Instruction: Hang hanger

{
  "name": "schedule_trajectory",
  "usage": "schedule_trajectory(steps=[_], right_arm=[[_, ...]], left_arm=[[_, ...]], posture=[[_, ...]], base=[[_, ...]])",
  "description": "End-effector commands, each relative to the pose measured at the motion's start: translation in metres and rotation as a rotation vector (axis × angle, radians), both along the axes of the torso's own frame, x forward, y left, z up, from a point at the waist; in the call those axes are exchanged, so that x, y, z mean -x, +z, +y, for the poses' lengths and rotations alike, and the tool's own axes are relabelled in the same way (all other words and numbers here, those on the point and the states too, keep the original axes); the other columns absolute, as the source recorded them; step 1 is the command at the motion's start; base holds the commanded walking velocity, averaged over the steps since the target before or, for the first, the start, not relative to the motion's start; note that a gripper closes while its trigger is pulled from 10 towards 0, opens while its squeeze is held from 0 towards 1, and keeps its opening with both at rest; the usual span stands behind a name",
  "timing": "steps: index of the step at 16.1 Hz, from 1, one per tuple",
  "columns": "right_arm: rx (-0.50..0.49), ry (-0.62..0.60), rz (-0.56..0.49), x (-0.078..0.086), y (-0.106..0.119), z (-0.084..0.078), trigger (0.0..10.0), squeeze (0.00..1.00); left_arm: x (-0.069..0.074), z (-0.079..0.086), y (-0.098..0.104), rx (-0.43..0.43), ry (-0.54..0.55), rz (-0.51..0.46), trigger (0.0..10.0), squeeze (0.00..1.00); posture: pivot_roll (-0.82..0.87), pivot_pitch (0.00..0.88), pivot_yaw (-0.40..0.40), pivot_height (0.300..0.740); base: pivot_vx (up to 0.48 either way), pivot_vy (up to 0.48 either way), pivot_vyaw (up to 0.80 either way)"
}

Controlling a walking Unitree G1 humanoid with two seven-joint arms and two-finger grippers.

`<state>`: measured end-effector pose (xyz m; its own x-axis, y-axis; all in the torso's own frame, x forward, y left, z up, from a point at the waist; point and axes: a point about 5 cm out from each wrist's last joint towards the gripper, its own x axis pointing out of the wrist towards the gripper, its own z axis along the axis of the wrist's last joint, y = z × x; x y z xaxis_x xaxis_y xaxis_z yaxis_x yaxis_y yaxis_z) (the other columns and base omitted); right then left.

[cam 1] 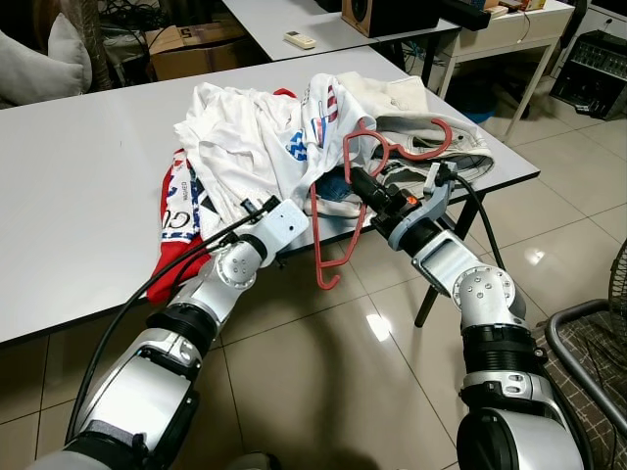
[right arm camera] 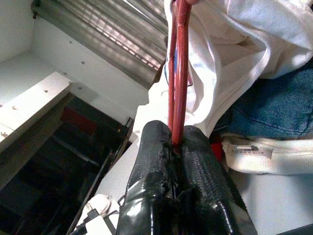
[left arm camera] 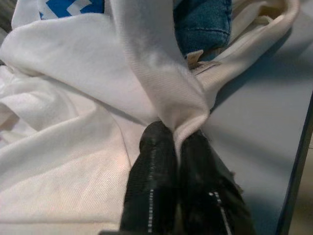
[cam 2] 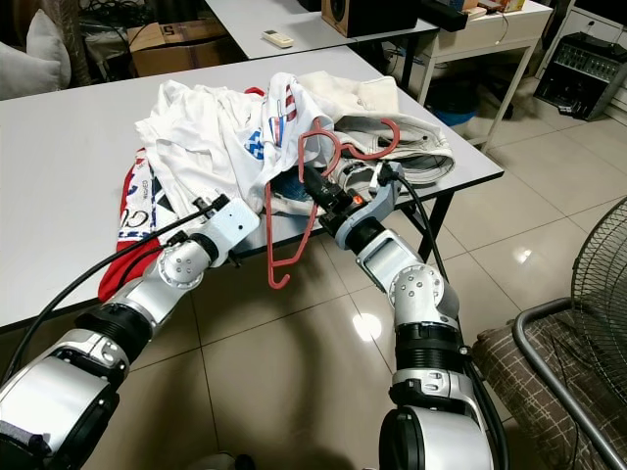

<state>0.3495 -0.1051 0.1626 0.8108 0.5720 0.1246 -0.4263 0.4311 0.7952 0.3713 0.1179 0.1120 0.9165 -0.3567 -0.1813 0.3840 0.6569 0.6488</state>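
Observation:
A red plastic hanger (cam 1: 364,157) stands tilted over the table's front edge, one arm end (cam 1: 328,279) hanging below the tabletop. My right gripper (cam 1: 355,179) is shut on the hanger's bar, seen close in the right wrist view as two black fingers (right arm camera: 152,147) clamping the red rod (right arm camera: 180,68). A white T-shirt (cam 1: 257,147) with blue print lies heaped on the table, partly draped over the hanger. My left gripper (left arm camera: 177,141) is shut on a fold of that white shirt (left arm camera: 161,83) near the table edge (left arm camera: 298,161).
The grey table (cam 1: 78,176) carries a pile of clothes: a red and white garment (cam 1: 176,225), blue jeans (left arm camera: 203,24) and a cream piece (cam 1: 431,132). Behind stand another table with a remote (cam 1: 299,40) and a cardboard box (cam 1: 191,47). A fan guard (cam 2: 602,264) is on the right.

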Motion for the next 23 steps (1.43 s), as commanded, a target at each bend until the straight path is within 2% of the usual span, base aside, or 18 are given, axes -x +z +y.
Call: schedule_trajectory(steps=[1,3,6,7,8,10,13,14,17,19,23], right_arm=[[-0.002,0.003,-0.010,0.001,0.004,0.001,10.0,0.00],[0.002,-0.017,-0.005,0.000,0.003,-0.001,10.0,0.00],[-0.005,-0.122,0.017,-0.008,-0.001,-0.010,10.0,0.00],[-0.011,-0.140,0.019,-0.010,-0.001,-0.010,10.0,0.00],[-0.027,-0.152,0.029,-0.012,-0.003,-0.009,10.0,0.00],[-0.040,-0.150,0.038,-0.014,-0.004,-0.003,10.0,0.00],[-0.104,-0.163,0.057,-0.020,-0.002,0.005,10.0,0.00],[-0.190,-0.200,0.077,-0.027,0.004,0.007,10.0,0.00],[-0.296,-0.241,0.101,-0.036,0.012,0.008,10.0,0.00],[-0.371,-0.263,0.124,-0.041,0.016,0.007,10.0,0.00],[-0.451,-0.262,0.146,-0.046,0.021,0.013,10.0,0.00]], left_arm=[[-0.002,0.001,0.005,0.014,0.003,-0.011,0.0,0.00],[-0.002,0.011,0.009,0.073,-0.001,-0.016,0.0,0.00],[0.013,0.036,0.039,0.330,-0.145,-0.110,0.0,0.00],[0.019,0.046,0.047,0.366,-0.163,-0.135,0.0,0.00],[0.028,0.056,0.055,0.371,-0.186,-0.160,0.0,0.00],[0.040,0.063,0.064,0.370,-0.236,-0.177,0.0,0.00],[0.056,0.063,0.071,0.370,-0.333,-0.157,0.0,0.00],[0.071,0.055,0.067,0.353,-0.433,-0.082,0.0,0.00],[0.089,0.046,0.054,0.374,-0.532,0.063,0.0,0.00],[0.096,0.044,0.048,0.376,-0.556,0.143,0.0,0.00],[0.105,0.042,0.043,0.370,-0.600,0.221,0.0,0.00]], posture=[[-0.09,0.057,0.061,0.740],[-0.09,0.059,0.069,0.740],[-0.08,0.064,0.093,0.740],[-0.06,0.066,0.099,0.740],[-0.03,0.067,0.099,0.740],[0.00,0.065,0.093,0.740],[0.02,0.068,0.087,0.740],[0.03,0.072,0.085,0.740],[0.03,0.076,0.080,0.740],[0.03,0.077,0.075,0.740],[0.03,0.081,0.069,0.740]], base=[[0.000,0.000,0.00],[0.000,0.000,0.00],[0.000,0.000,0.00],[0.000,0.000,0.00],[0.000,0.000,0.00],[0.000,0.000,0.00],[0.000,0.000,0.00],[0.000,0.000,0.00],[0.000,0.000,0.00],[0.000,0.000,0.00],[0.000,0.000,0.00]])
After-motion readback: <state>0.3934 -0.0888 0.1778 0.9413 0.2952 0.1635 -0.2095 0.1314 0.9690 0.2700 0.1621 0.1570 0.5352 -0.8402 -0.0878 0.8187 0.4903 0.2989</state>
